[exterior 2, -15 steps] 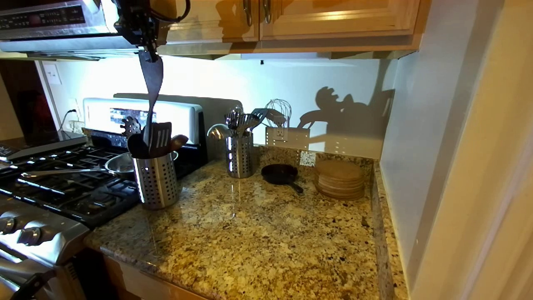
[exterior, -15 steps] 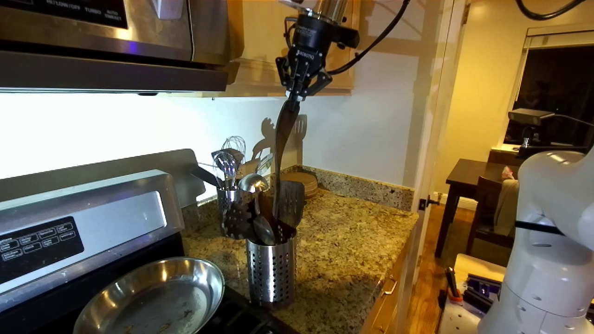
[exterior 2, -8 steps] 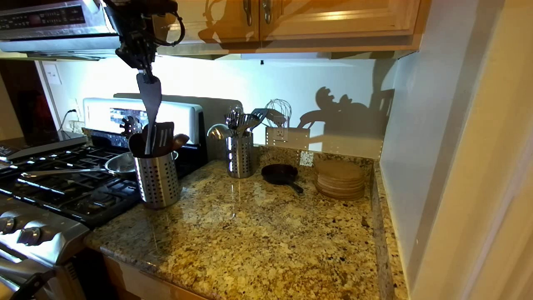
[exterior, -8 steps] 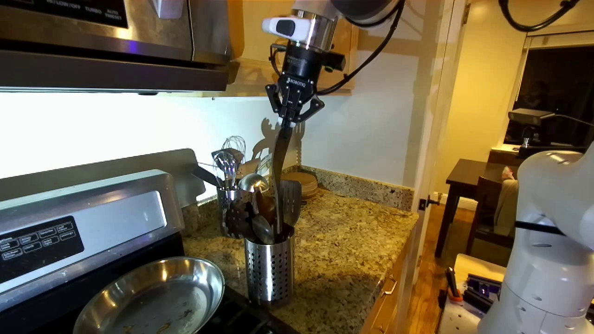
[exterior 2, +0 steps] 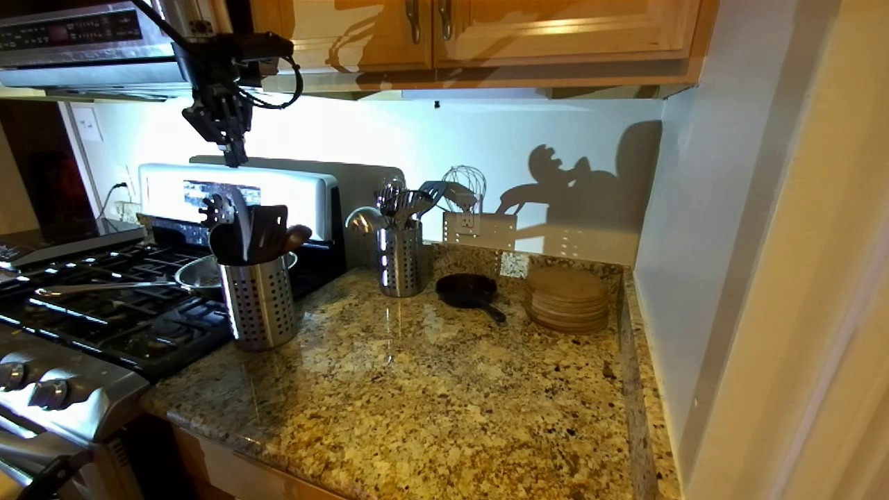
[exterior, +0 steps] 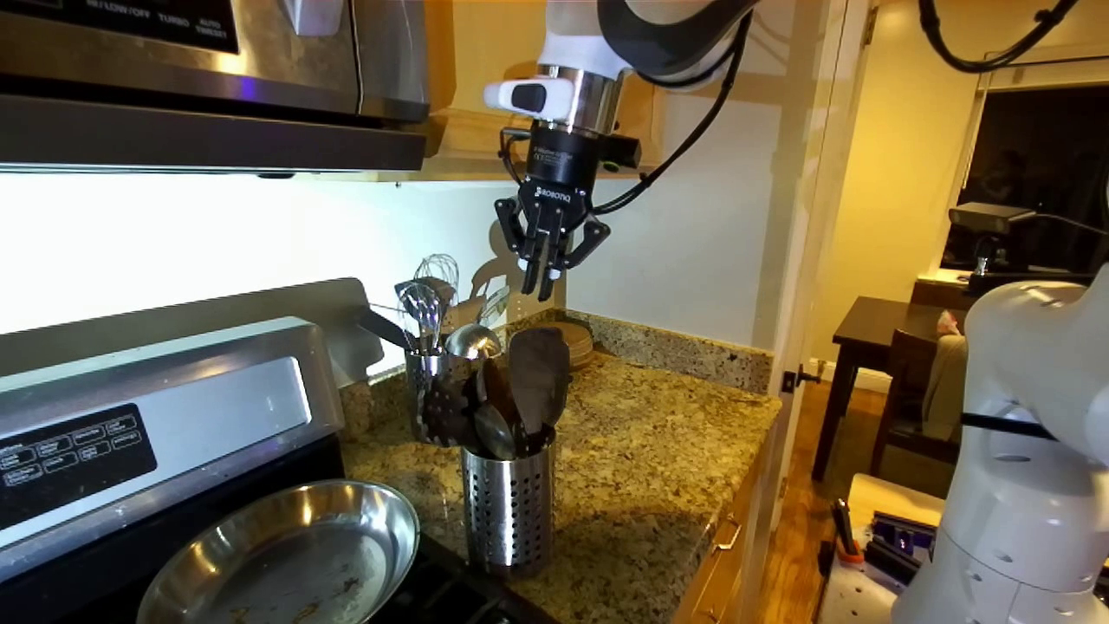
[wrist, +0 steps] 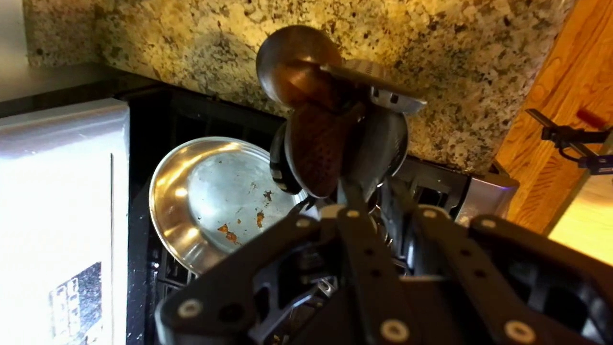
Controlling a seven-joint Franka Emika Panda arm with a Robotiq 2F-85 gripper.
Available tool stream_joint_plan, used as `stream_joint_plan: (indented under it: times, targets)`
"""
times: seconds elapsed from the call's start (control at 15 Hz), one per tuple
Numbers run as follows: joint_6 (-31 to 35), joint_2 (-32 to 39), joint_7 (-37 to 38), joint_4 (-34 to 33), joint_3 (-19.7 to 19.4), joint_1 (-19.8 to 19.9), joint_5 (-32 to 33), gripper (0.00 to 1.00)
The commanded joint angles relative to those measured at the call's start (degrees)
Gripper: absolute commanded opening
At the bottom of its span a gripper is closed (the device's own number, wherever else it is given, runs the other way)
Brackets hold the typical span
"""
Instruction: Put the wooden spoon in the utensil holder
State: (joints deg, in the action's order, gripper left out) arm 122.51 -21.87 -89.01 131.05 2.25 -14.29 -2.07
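Brown wooden spoon with a broad, long oval head (exterior: 539, 374) stands head-up in the utensil holder, a silvery perforated steel cylinder (exterior: 508, 513), on the speckled granite bench (exterior: 641, 425). Identity is my reading; the wood looks dark in this light. Long axis close to vertical, lower end hidden by the holder wall. Black fingers (exterior: 529, 279) hang tips-down just above the spoon's head, near it but not touching, and roughly in line with its long axis in both exterior views. Fingers slightly apart, a narrow gap between them, nothing visibly held; wrist view shows the same gap. There the utensil heads overlap just beyond the tips, and I cannot single out the spoon. Judgement: placement looks complete. Since the spoon lies straight below the fingers, the move called for is probably a lift straight up along its axis. Sideways or downward drift could knock the head, or the dark slotted turner (exterior 2: 268, 228) just beside it.
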Motion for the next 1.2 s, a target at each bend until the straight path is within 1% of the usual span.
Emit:
stream_joint_plan:
  times: [0.0,0.27,0.4,0.47,0.53,0.67,0.8,0.93,1.0,1.13]
  targets:
    - [0.4,-2.4,-1.3,1.4,-0.8,0.0,-2.4,0.5]
    - [-1.5,-3.8,-0.5,0.8,-1.1,0.6,-2.5,0.76]
    - [-5.7,-4.6,0.7,-0.5,-1.2,1.4,-1.8,0.89]
    - [-9.2,-4.8,1.4,-1.5,-1.3,1.9,-1.4,0.95]
    - [-12.3,-5.0,2.3,-2.3,-1.3,2.6,-0.8,0.99]
    - [-18.4,-5.6,3.3,-3.9,-1.7,3.7,-0.4,1.0]
    - [-22.7,-6.2,4.0,-4.8,-2.4,4.7,-0.3,1.0]
    - [-24.3,-6.9,5.4,-4.7,-3.0,6.0,-0.2,1.0]
    - [-22.1,-5.4,3.3,-4.9,-2.7,4.8,-0.9,1.0]
    - [-23.0,-5.7,3.8,-5.0,-3.2,5.5,-0.9,1.0]
